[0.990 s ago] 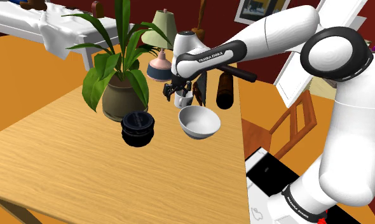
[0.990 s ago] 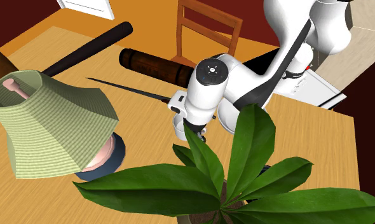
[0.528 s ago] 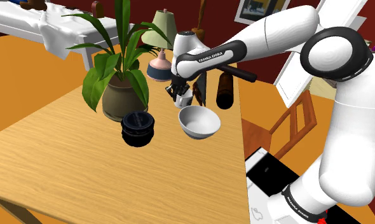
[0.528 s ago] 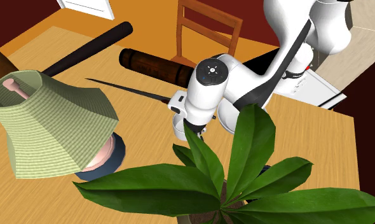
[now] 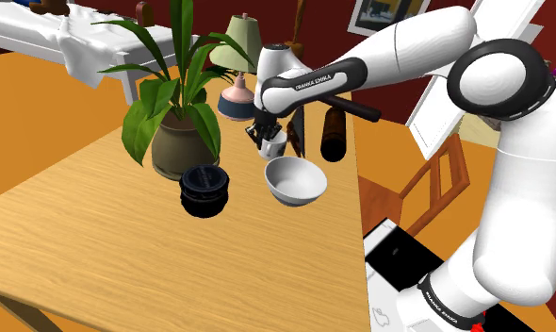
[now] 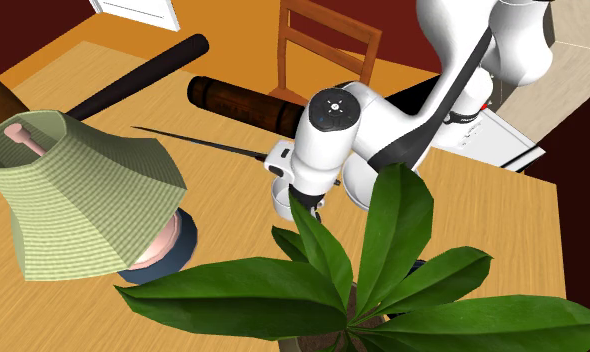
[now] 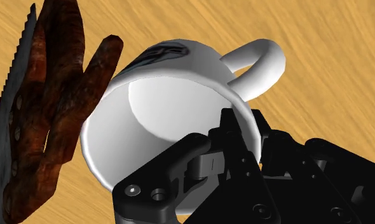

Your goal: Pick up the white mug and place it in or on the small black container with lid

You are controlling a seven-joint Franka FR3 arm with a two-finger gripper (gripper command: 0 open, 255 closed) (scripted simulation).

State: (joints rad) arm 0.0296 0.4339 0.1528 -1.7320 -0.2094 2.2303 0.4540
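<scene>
Wrist view: claw (image 7: 243,137) pinches the white mug (image 7: 161,89) by its wall beside the handle (image 7: 259,60), over the desk (image 5: 97,245) behind the bowl (image 5: 295,179); the lidded black pot (image 5: 204,189) lies toward the shoulder view's lower left.

Noted white mug (image 7: 161,95): dark print on side, loop handle, tilted, mouth open, rim wall pinched in claw (image 7: 251,137). Black container (image 5: 204,190): round, lid on, upright on surface (image 5: 97,245), left-centre of shoulder view, apart from mug.

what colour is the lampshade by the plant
Lampshade: pale green, finely striped; best in the second exterior view.
</scene>
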